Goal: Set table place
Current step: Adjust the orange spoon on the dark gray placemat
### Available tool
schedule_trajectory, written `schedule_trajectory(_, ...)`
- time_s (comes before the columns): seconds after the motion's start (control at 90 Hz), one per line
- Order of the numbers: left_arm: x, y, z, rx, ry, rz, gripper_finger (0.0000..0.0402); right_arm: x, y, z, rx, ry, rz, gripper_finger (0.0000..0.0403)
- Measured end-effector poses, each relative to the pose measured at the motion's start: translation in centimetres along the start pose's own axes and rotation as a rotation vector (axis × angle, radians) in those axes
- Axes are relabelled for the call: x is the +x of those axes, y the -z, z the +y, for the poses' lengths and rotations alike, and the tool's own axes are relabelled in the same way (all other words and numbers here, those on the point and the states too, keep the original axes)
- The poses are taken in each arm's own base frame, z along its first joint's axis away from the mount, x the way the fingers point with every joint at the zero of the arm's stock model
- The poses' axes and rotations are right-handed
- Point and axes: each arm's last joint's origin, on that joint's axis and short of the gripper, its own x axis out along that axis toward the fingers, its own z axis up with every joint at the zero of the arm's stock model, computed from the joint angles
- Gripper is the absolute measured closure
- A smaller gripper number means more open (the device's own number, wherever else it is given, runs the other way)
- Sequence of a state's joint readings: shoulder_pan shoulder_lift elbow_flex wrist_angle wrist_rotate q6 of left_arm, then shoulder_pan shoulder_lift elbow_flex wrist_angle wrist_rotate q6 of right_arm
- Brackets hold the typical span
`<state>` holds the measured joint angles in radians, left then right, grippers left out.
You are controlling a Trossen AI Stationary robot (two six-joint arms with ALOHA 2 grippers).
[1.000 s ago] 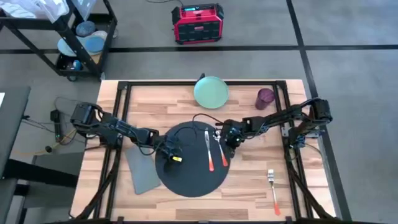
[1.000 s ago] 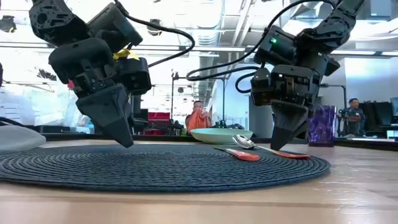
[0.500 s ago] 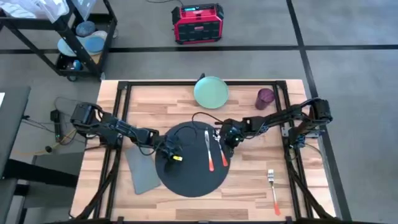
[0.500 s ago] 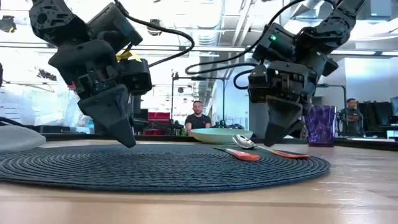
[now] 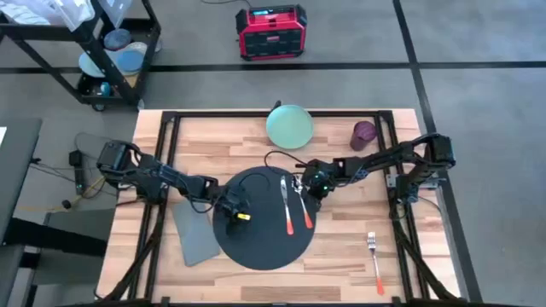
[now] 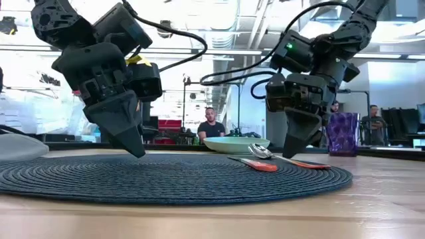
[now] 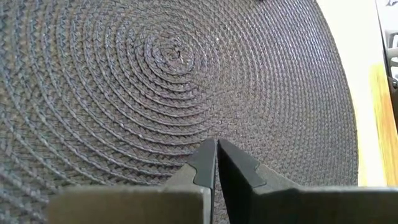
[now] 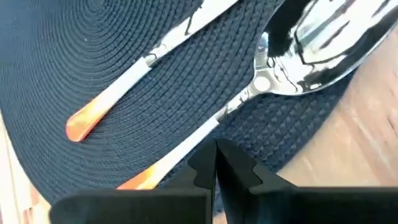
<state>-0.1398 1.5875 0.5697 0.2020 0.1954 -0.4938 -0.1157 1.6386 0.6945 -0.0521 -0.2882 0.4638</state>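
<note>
At the centre of the desk (image 5: 341, 247) sits the round woven placemat (image 5: 260, 243). On its 3 o'clock half lie a knife (image 5: 286, 205) and a spoon (image 5: 303, 207), both orange-handled, side by side, handles toward 6 o'clock. The spoon bowl overhangs the mat edge at about 1 o'clock.

Left hand (image 7: 216, 163) hovers just above the mat near its 9 o'clock side, fingers pressed together, pinching nothing. Right hand (image 8: 215, 163) sits at the mat's 2 o'clock edge over the spoon's neck, fingers likewise pressed together and empty; the low view shows its tip just above the spoon, apparently clear of it.

Progress, as I read it: mat down, knife and spoon on it. Left to do:
- pale green plate (image 5: 290, 125), off the mat at the desk's 12 o'clock edge
- purple cup (image 5: 364, 134), at 1 o'clock
- fork (image 5: 374, 260), on bare wood at 4 o'clock
- grey napkin (image 5: 192, 234), touching the mat at 8 o'clock, partly under it or beside it, can't tell.

Roughly a third done.
</note>
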Motion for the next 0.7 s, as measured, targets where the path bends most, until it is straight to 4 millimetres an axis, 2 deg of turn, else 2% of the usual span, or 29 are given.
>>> schedule_trajectory(0.367, 0.0, 0.0, 0.0, 0.000, 0.000, 0.000, 0.0401, 0.0, -0.1, -0.1, -0.001, -0.003, -0.010, 0.0403)
schedule_trajectory(0.7, 0.0, 0.0, 0.0, 0.000, -0.001, 0.000, 0.0401, 1.6, -0.2, -0.4, 0.012, -0.058, 0.013, 0.0403)
